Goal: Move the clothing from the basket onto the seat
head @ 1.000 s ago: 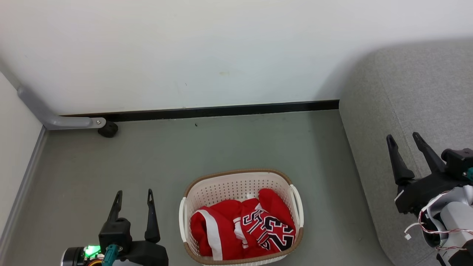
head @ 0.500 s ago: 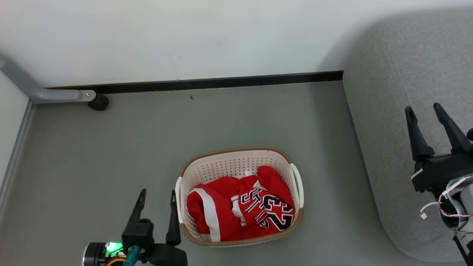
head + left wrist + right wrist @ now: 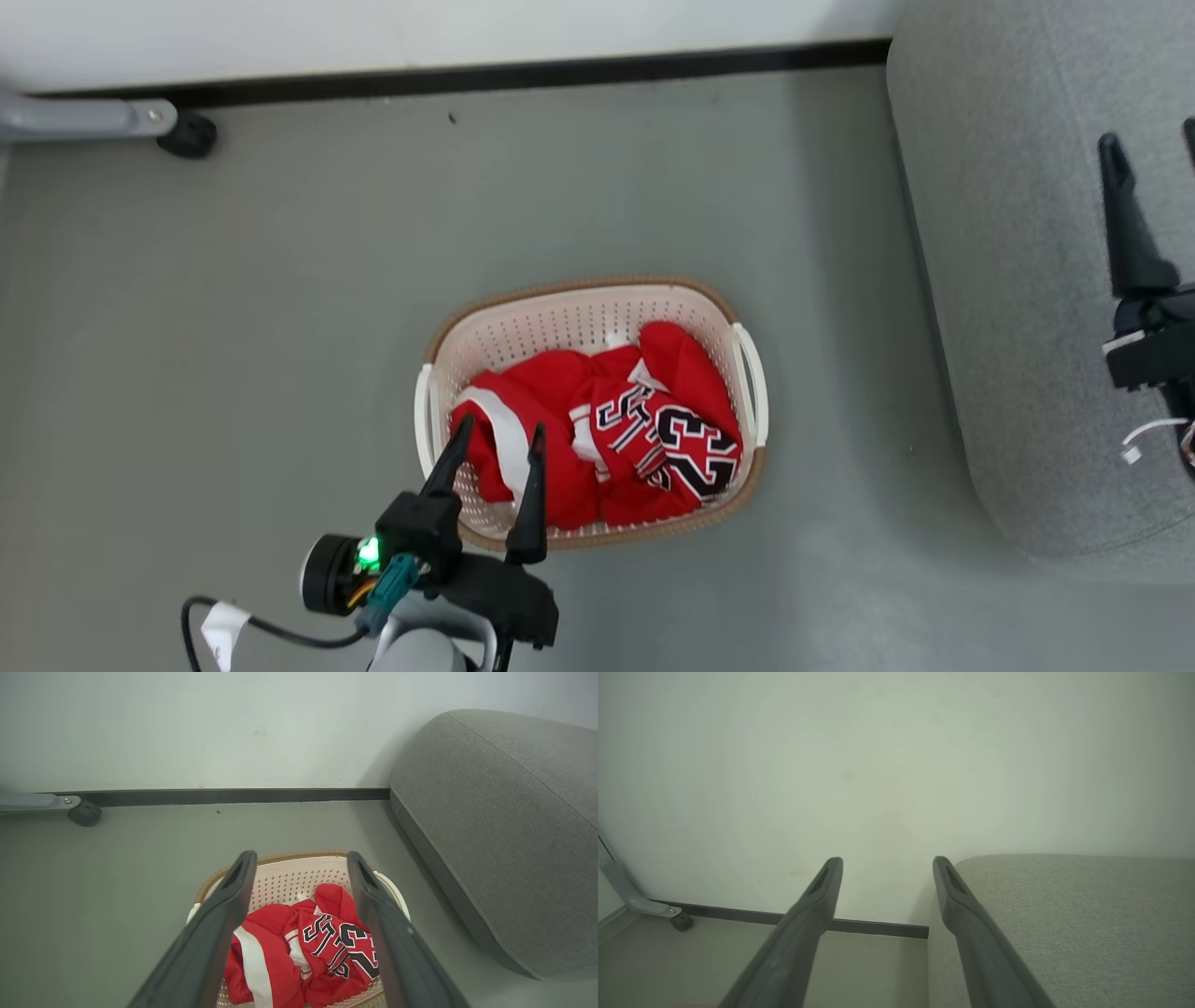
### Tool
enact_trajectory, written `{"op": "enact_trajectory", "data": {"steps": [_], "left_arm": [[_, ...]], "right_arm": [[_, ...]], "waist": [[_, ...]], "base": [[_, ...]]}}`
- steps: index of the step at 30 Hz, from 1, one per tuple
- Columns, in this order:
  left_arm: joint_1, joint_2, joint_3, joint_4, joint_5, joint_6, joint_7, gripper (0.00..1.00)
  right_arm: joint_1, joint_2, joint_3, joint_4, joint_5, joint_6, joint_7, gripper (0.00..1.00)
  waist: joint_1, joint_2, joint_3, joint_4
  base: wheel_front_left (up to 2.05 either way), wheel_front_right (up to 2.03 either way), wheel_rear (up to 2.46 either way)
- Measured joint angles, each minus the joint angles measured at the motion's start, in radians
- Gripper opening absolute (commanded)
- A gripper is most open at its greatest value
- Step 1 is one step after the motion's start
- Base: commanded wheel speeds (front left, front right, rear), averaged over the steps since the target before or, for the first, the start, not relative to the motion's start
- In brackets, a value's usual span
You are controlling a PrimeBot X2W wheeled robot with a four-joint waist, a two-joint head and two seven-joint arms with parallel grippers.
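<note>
The cream perforated basket [image 3: 579, 283] with a brown rim stands on the floor in the middle of the head view. Two red garments lie in it: the number 23 jersey [image 3: 693, 439] on the right and the white-striped garment [image 3: 509, 453] on the left. My left gripper [image 3: 500, 429] is open, its fingertips above the basket's near-left part, over the striped garment. In the left wrist view the left gripper [image 3: 301, 856] frames the basket [image 3: 289, 882], the jersey [image 3: 348, 947] and the striped garment [image 3: 252, 963]. My right gripper [image 3: 1150, 138] [image 3: 887, 861] is open and empty above the grey seat [image 3: 1008, 280] [image 3: 1064, 914].
A white wall with a black baseboard [image 3: 523, 73] runs along the far side. A grey metal leg with a black foot [image 3: 187, 136] sits at the far left. Grey floor [image 3: 233, 308] surrounds the basket. The seat [image 3: 490, 835] stands just right of the basket.
The head camera has tilted down, so the whole picture slid. My left gripper has moved right and forward, from beside the basket to above its near-left part. The right gripper stays over the seat.
</note>
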Motion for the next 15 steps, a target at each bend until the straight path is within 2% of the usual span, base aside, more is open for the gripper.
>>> {"op": "enact_trajectory", "data": {"steps": [15], "left_arm": [[-0.292,-0.002,-0.140,0.139,-0.127,0.000,0.000,1.00]], "right_arm": [[-0.074,-0.068,-0.064,-0.160,0.004,0.010,-0.007,1.00]], "waist": [[0.0002,0.0000,0.216,-0.028]], "base": [[0.00,0.00,0.00]]}}
